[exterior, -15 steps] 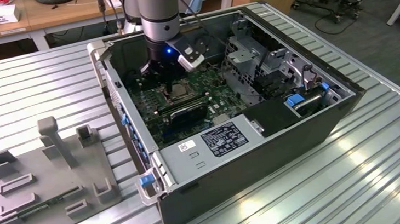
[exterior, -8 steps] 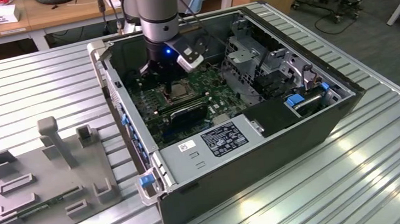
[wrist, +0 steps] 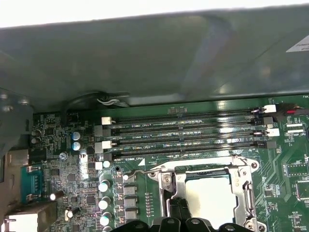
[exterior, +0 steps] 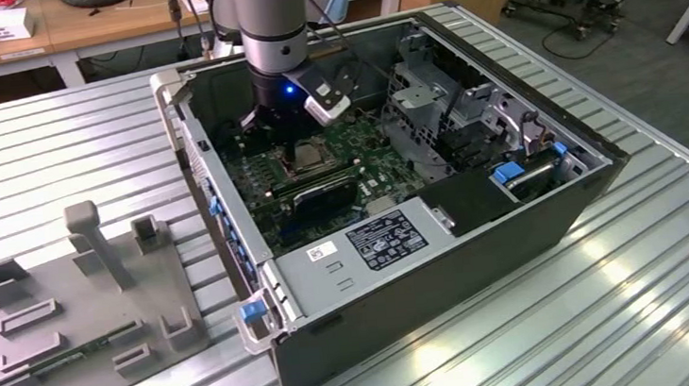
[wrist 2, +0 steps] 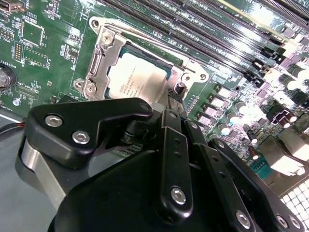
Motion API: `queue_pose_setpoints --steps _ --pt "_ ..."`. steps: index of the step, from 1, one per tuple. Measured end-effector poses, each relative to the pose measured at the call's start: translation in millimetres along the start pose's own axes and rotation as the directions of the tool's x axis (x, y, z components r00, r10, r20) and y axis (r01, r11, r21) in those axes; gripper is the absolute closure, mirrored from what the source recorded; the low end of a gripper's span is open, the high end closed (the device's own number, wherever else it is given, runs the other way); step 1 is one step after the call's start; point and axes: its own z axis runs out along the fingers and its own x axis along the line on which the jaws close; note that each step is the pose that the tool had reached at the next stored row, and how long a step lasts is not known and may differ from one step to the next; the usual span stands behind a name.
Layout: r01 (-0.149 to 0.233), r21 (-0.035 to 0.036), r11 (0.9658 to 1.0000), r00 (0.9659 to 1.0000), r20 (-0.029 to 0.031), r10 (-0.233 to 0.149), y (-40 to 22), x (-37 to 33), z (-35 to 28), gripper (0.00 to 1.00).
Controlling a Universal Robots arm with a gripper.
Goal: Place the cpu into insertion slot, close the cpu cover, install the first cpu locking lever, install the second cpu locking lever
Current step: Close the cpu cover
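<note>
Silver-grey cpu (wrist 2: 137, 79) sits in the insertion slot (wrist 2: 191, 72), with the cpu cover (wrist 2: 100, 63) lying flat over it. My claw (wrist 2: 173, 95) is clenched empty at the slot's rim.

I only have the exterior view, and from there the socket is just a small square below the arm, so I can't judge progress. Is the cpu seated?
Observer: Yes. In the second wrist view the cpu lies flat in the insertion slot, silver top up.
Operator: And the cover?
Observer: In the first wrist view the cpu cover looks folded down, framing the chip.
Operator: Where exactly is the hand?
Observer: In the second wrist view the hand is at the cover's rim, just beside the chip's exposed top. I cannot tell whether it touches.
</note>
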Motion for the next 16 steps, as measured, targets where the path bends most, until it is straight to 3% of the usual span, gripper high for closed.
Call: queue_pose_setpoints --steps 16 --pt "0.000 -0.0003 1.0000 1.0000 0.0002 0.000 -0.3 0.2 4.5 0.89"
